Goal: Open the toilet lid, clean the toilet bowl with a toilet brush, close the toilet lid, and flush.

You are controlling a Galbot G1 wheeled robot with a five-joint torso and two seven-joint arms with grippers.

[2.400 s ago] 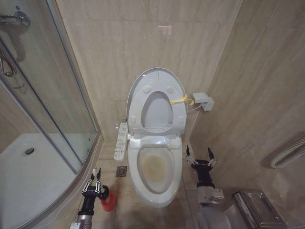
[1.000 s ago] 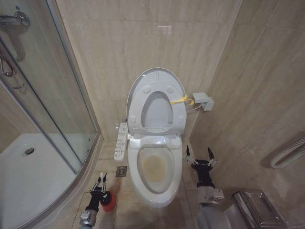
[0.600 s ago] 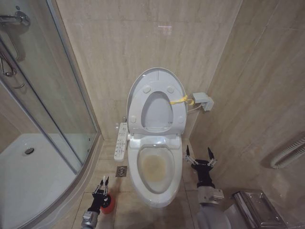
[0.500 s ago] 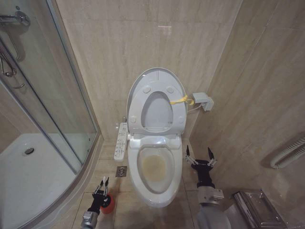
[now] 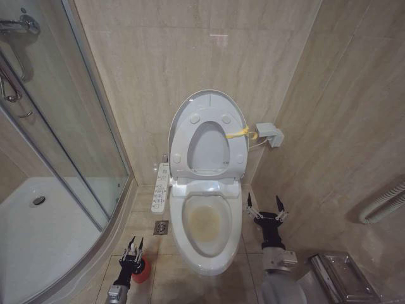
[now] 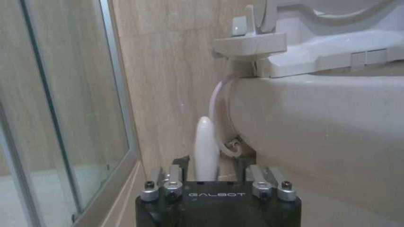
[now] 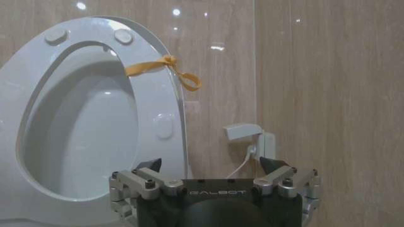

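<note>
Left gripper (image 5: 133, 243) has sunk lower over the red cup holder (image 5: 141, 271), prongs apart around the toilet brush (image 6: 206, 149) handle; right gripper (image 5: 265, 206) unchanged, spread wide, empty.

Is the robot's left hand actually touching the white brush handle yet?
Cannot tell. The left wrist view shows the thin white stick handle of the toilet brush standing between the left hand's open fingers, hiding any contact or gap.

Bathroom, domestic type. Beige tiled walls (image 5: 190, 57) and tiled floor (image 5: 164, 278); white electronic toilet (image 5: 205, 221) with side button panel (image 5: 161, 188); curved glass shower enclosure (image 5: 57, 145) with chrome fittings (image 5: 19, 25); floor drain (image 5: 161, 227).
</note>
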